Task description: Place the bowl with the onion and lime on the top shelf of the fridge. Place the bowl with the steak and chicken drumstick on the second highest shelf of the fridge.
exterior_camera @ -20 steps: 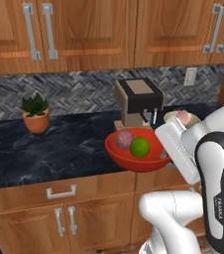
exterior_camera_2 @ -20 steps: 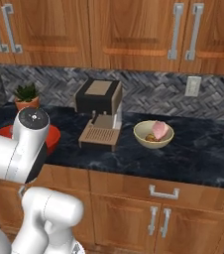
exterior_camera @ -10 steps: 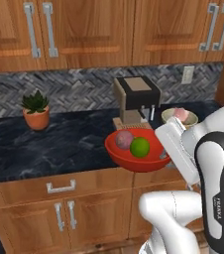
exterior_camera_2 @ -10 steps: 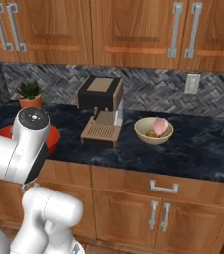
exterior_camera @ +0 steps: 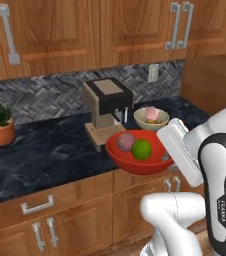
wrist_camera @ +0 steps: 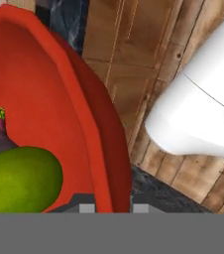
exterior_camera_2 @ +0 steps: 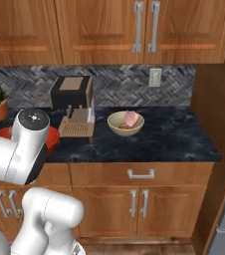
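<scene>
A white robot arm's two-finger gripper (wrist_camera: 112, 207) clamps narrowly on the rim of the wide glossy red-orange bowl (exterior_camera: 141, 161), carrying it in the air just off the front edge of the dark stone counter (exterior_camera: 40, 155) with the purplish-pink onion (exterior_camera: 125, 142) and bright green lime (exterior_camera: 141, 149) inside. Neither bowl appears shelved yet: the small cream bowl (exterior_camera_2: 126, 124) holding the pink steak slab (exterior_camera_2: 131, 118) (beside the coffee machine (exterior_camera_2: 72, 104)) sits untouched on the counter.

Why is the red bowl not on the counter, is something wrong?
Nothing is spilled. The red bowl hangs off the counter edge because the gripper pinches its rim. The onion and lime sit inside; the cream bowl stands upright.
</scene>
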